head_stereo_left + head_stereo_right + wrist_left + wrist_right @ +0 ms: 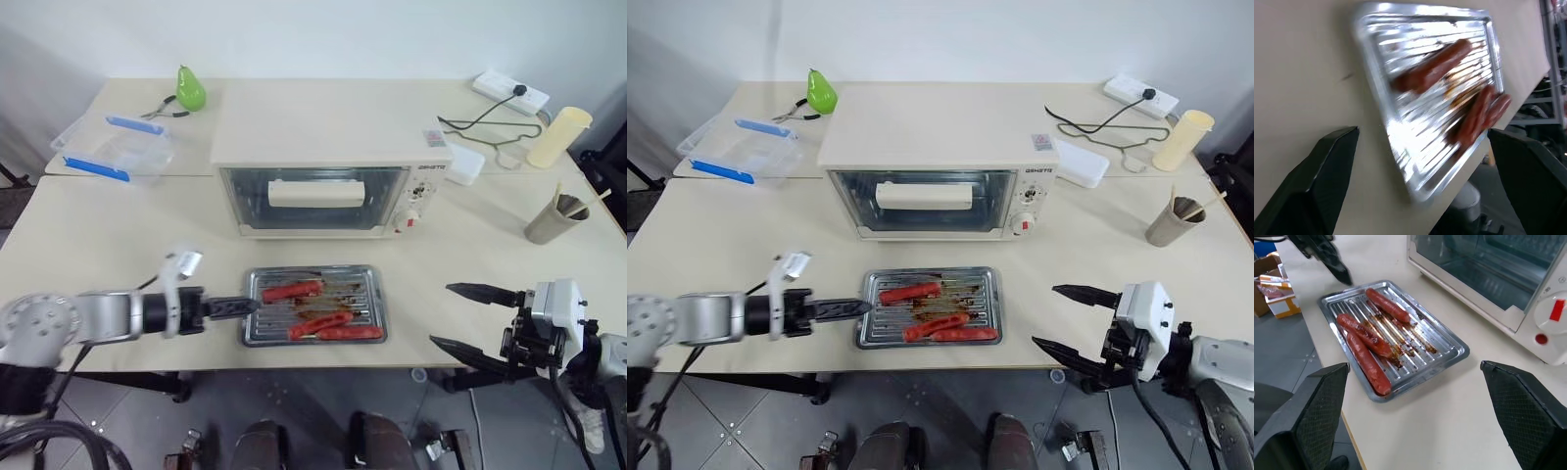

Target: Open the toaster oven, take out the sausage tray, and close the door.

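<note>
Nearest the head camera, the right gripper (468,315) hung over the front right part of the cream tabletop (108,245), its two black fingers spread wide and holding nothing. The left gripper (235,305) slanted downward just off the left rim of the shallow silver metal sausage tray (370,304); in the left wrist view its fingers stood wide apart with the tray between and beyond them, nothing gripped.

That tray, with its wire rack and three red sausages (292,290), sat flat on the table just in front of the boxy cream-white toaster oven (323,127), apart from it. The oven's dark glass door (312,198) with its long cream bar handle (314,192) appeared upright and shut, so the task looked essentially complete; the step in hand was judged to be withdrawal of the left arm. Done well, that meant backing the fingers away level and leftwards without clipping the tray rim.

The tray's near edge lay close to the table's front edge, so any nudge could send it off. Open room existed to the left of the tray and to the right of it. A clear plastic box with blue clips (118,149), a green pear (189,88) and a grey cup (555,219) stood well apart.
</note>
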`<state>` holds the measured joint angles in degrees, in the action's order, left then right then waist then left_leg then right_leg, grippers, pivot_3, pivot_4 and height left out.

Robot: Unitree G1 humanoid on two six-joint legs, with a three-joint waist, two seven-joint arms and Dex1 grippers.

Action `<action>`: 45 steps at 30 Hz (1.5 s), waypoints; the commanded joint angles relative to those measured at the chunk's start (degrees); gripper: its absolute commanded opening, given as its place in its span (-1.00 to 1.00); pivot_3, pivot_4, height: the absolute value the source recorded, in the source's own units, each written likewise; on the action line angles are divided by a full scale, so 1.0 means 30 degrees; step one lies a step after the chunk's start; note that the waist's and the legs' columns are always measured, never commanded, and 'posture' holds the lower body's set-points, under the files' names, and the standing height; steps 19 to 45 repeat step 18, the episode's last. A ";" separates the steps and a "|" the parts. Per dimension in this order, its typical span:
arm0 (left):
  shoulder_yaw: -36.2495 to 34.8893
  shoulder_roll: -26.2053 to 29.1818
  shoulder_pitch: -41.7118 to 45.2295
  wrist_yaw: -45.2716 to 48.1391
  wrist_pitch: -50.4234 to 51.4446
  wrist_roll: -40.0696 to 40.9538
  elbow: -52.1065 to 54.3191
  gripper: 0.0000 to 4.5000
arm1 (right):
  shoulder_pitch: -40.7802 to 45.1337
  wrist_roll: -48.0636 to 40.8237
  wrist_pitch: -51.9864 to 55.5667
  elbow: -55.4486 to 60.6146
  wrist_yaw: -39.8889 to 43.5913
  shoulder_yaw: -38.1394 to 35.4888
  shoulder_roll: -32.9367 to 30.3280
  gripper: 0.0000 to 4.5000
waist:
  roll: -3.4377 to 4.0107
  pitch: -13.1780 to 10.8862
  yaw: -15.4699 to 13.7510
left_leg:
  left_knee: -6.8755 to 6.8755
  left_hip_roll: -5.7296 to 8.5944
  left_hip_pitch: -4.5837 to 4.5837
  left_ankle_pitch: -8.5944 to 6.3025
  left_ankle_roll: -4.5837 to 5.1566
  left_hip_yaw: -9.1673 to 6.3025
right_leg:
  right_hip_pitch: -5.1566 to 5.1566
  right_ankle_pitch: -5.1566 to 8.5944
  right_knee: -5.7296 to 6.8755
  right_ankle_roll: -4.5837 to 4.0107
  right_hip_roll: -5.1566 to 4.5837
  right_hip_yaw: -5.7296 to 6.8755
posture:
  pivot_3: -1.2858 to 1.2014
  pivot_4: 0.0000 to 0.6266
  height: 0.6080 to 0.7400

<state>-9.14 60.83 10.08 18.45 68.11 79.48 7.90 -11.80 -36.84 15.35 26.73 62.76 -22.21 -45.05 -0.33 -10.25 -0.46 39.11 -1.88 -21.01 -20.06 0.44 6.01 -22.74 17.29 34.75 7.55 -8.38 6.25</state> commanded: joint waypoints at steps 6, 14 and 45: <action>-0.7155 -0.0919 -0.6891 1.3658 -1.5131 -1.0518 0.1170 0.99 | 0.2065 -0.0447 -0.0157 -0.1409 0.1683 0.0444 -0.0804 1.00 | 0.0000 -0.0005 -0.0165 | -0.0003 -0.0008 -0.0057 -0.0022 0.0006 0.0225 | -0.0061 0.0005 -0.0047 -0.0012 -0.0020 -0.0002 | 0.03 -0.52 1.00; -0.8121 -0.2197 -0.8741 1.6275 -1.9557 -1.3998 0.0673 0.99 | 0.3298 -0.0249 -0.0481 -0.1539 0.3348 0.1642 -0.1210 1.00 | -0.0004 -0.0007 -0.0354 | 0.0007 -0.0030 -0.0073 -0.0065 0.0046 0.0281 | -0.0127 0.0003 0.0007 -0.0009 -0.0048 0.0009 | 0.03 -0.52 1.00; -0.7852 -0.3289 -0.8747 1.6115 -2.1007 -1.5140 0.0743 0.99 | 0.3204 0.0268 -0.0923 -0.1647 0.3429 0.1971 -0.1042 1.00 | -0.0007 -0.0005 -0.0293 | 0.0013 -0.0032 -0.0060 -0.0083 0.0078 0.0279 | -0.0131 -0.0008 0.0009 0.0012 -0.0063 0.0005 | 0.03 -0.52 1.00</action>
